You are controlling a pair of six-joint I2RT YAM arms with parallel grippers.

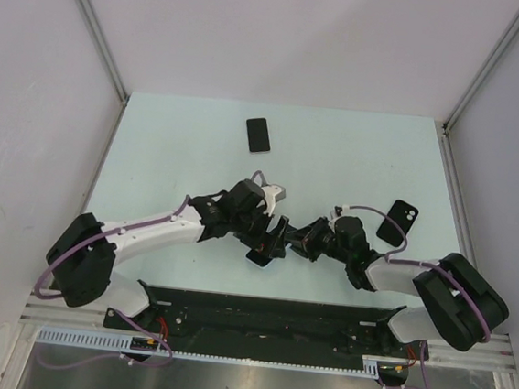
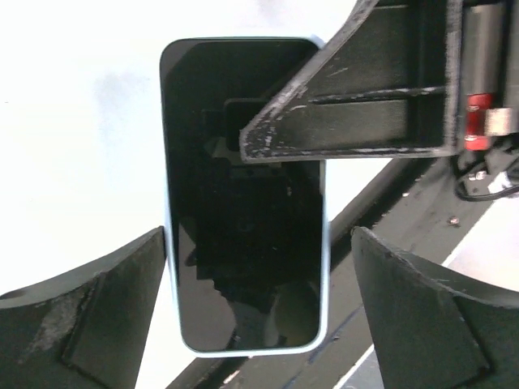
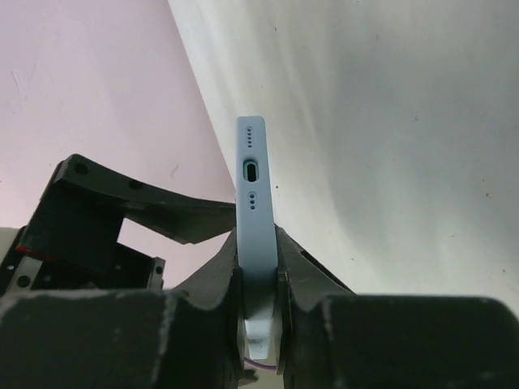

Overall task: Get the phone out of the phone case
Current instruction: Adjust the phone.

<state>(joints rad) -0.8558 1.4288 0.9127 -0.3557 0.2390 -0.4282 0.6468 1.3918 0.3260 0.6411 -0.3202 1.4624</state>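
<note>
The phone [image 2: 243,203] has a dark screen and sits in a light-blue case [image 3: 252,203]. My right gripper [image 3: 259,251] is shut on the case, gripping its front and back, and holds it above the table near the front edge. In the right wrist view the case is edge-on, with the charging port facing the camera. My left gripper [image 2: 258,243] is open with its jaws either side of the phone's lower end. Its left finger [image 2: 122,300] is close against the case and its right finger [image 2: 422,308] stands apart. In the top view both grippers meet at the phone [image 1: 259,256].
A black phone [image 1: 259,136] lies at the table's far middle. A black phone or case with camera lenses [image 1: 397,222] lies at the right. The black base rail [image 1: 266,319] runs along the near edge. Walls enclose the table.
</note>
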